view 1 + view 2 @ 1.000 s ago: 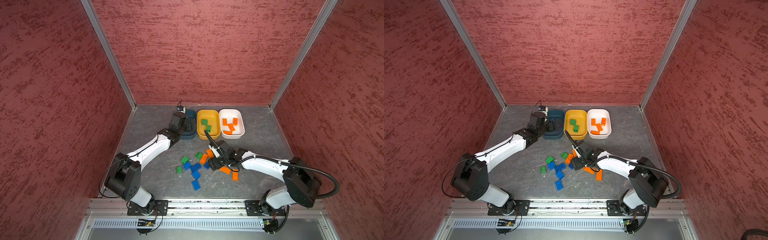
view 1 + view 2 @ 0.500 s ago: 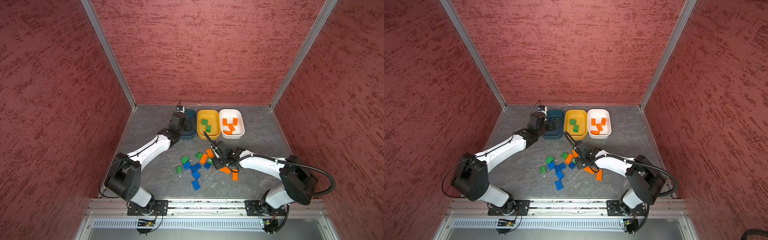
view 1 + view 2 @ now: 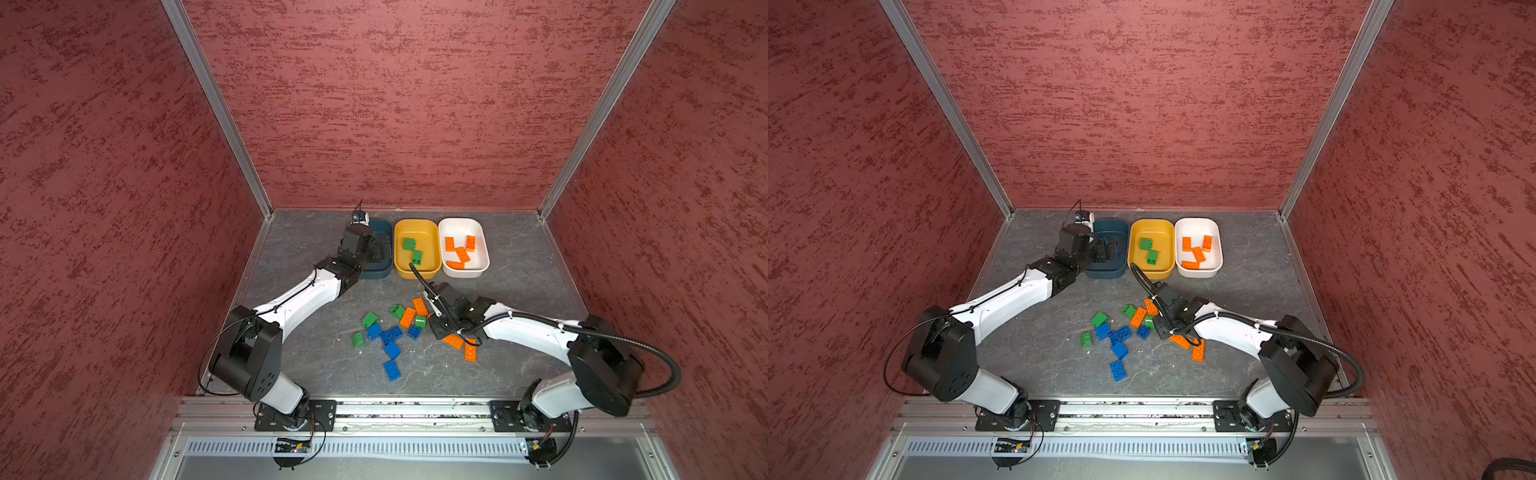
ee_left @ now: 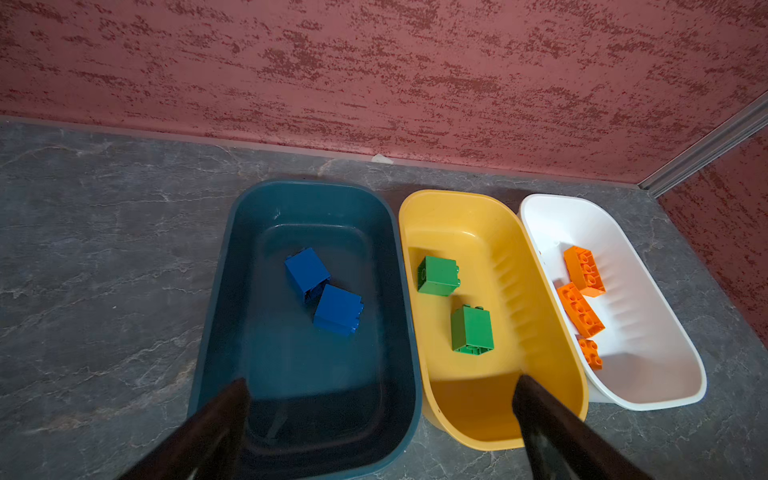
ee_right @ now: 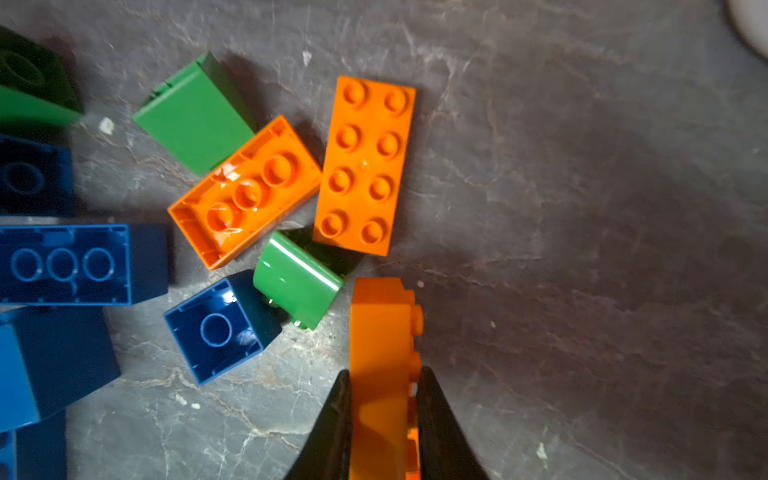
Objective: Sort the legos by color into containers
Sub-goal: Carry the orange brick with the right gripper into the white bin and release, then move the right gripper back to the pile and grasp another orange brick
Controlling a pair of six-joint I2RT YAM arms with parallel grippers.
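- The dark teal tub (image 4: pixel 226 291) stands leftmost in the row of three by the back wall. It contains two blue bricks (image 4: pixel 307 272), and they touch each other.
- The yellow tub (image 4: pixel 519 266) is the middle one. It contains two green bricks (image 4: pixel 438 275), which lie a little apart.
- The white tub (image 3: pixel 460 227) is on the right. Both top views show four orange bricks (image 3: pixel 462 254) inside it.
- Your left gripper (image 4: pixel 382 384) hangs over the near end of the teal tub. Its jaws are spread wide and nothing is between them. In both top views this arm hides a part of that tub.
- Your right gripper (image 5: pixel 385 372) is at the right edge of the loose pile. Its jaws are closed on a long orange brick (image 5: pixel 382 324), which is turned on its side with the studs pointing sideways. I cannot tell whether it is off the table (image 3: pixel 519 291).
- A green brick (image 5: pixel 297 280) lies just beside the free end of that brick. A blue square brick (image 5: pixel 220 328) lies against the green one, hollow side up.
- Beyond them lie a studs-up orange brick (image 5: pixel 363 166) and an upturned orange brick (image 5: pixel 245 191), close together.
- More blue bricks (image 3: pixel 392 350) and green bricks (image 3: pixel 369 319) are scattered to the left of these. Two orange ones (image 3: pixel 470 352) lie by the right arm.
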